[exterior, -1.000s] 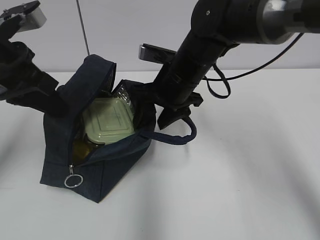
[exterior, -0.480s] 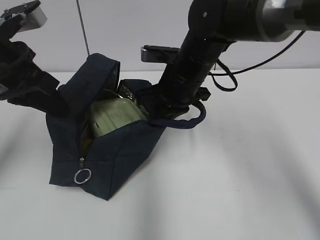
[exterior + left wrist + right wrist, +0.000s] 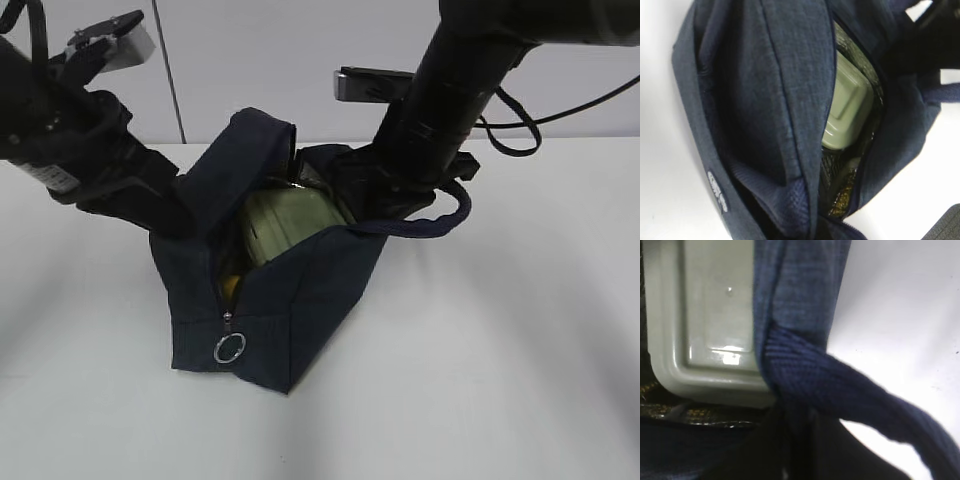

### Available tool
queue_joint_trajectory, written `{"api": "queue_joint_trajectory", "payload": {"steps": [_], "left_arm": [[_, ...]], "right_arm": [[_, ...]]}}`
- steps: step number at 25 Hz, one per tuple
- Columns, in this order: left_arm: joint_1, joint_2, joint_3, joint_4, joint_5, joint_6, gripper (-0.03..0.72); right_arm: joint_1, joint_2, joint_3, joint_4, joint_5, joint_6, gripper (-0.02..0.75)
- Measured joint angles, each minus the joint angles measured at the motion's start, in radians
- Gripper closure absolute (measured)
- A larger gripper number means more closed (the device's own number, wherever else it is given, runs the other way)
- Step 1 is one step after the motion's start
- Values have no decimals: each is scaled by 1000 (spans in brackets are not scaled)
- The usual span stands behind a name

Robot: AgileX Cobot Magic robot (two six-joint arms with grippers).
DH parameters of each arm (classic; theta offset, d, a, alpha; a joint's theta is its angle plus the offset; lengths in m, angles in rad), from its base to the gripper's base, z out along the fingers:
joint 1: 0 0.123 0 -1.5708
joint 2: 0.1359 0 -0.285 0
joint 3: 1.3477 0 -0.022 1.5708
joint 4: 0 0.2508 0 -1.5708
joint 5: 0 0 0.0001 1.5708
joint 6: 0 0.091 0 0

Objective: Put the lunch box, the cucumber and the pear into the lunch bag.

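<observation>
The dark navy lunch bag [image 3: 300, 300] stands on the white table, its top open. The sage-green lid of the lunch box [image 3: 285, 220] shows inside, tilted; it also shows in the left wrist view [image 3: 847, 107] and the right wrist view [image 3: 705, 315]. A small yellow patch [image 3: 228, 284] under the box looks like the pear. The cucumber is hidden. My left gripper [image 3: 178, 215] is shut on the bag's left flap [image 3: 765, 100]. My right gripper [image 3: 385, 205] is shut on the bag's right rim [image 3: 795, 290], by the loop handle [image 3: 445, 220].
The zipper's metal ring pull [image 3: 230, 348] hangs at the bag's front corner. The handle loop [image 3: 865, 400] sticks out to the right over the white table [image 3: 500, 350]. A wall rises behind the table.
Both arms and the bag have moved to the right. The bag's sides have come closer together, and the lunch box now sits more tilted and more covered.
</observation>
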Motion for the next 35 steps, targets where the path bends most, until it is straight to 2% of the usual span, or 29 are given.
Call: {"api": "queue_joint_trajectory", "payload": {"steps": [3,5,6,10,12,21,23,25,28,29,31,35], "left_arm": [[-3,2,-11,-2,-4,-1,687],[-4,2,-12,0,-3,-1,687],[-4,2,-12,0,-3,-1,687],[-4,2,-12,10,1,-1,687],[-4,2,-12,29,1,-8,687],[-4,2,-12,78,-2,-23,687],[-4,2,-12,76,-8,-23,655],[-4,2,-12,73,-18,-23,539],[-4,-1,-12,62,-27,-23,286],[-4,-6,-12,59,-27,-23,223],[-4,-28,-12,55,-35,-20,169],[-4,-119,-12,52,-57,23,155]], "right_arm": [[-14,-16,34,38,0,-68,720],[-17,-19,40,64,-4,-111,689],[-17,-22,40,84,-7,-132,645],[-17,-47,40,148,-48,-182,301],[-17,-68,40,150,-50,-189,206],[-19,-250,54,147,-35,-212,200],[-19,-301,88,167,-39,-236,200],[-19,-340,132,194,-47,-261,200],[-19,-388,213,273,-64,-321,201],[-19,-399,248,315,-71,-353,201],[-14,-421,329,411,-97,-430,201],[14,-483,500,678,-164,-677,202]]}}
